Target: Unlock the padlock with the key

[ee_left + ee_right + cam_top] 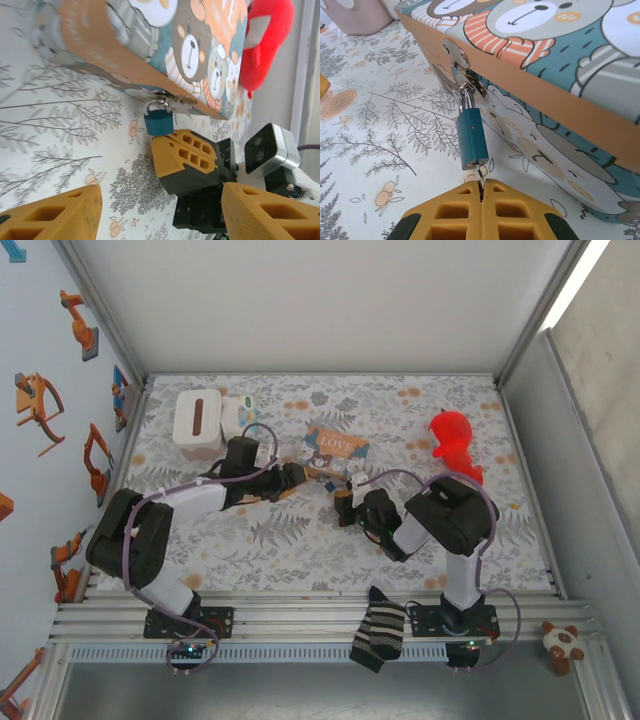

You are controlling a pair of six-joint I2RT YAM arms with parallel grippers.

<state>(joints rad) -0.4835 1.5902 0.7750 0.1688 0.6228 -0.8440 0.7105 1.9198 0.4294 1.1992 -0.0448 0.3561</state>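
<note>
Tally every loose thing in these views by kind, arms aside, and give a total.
Boxes: 2 (bear-print box, white box)
Packs: 1 (white and teal pack)
Soft toys: 2 (red toy, small bear)
Socks: 1 (striped sock)
Padlocks: 1 (padlock)
Keys: 1 (key)
Total: 8

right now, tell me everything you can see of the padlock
The padlock is small, with a smooth teal-blue rectangular body that has one small rivet on its face. Its thin silvery shackle looks closed and is looped through the metal hasp on the front of the bear-printed box. It hangs tilted out from the box, bottom end toward the right fingers. These are shut on the key, which sits in its keyhole.
</note>
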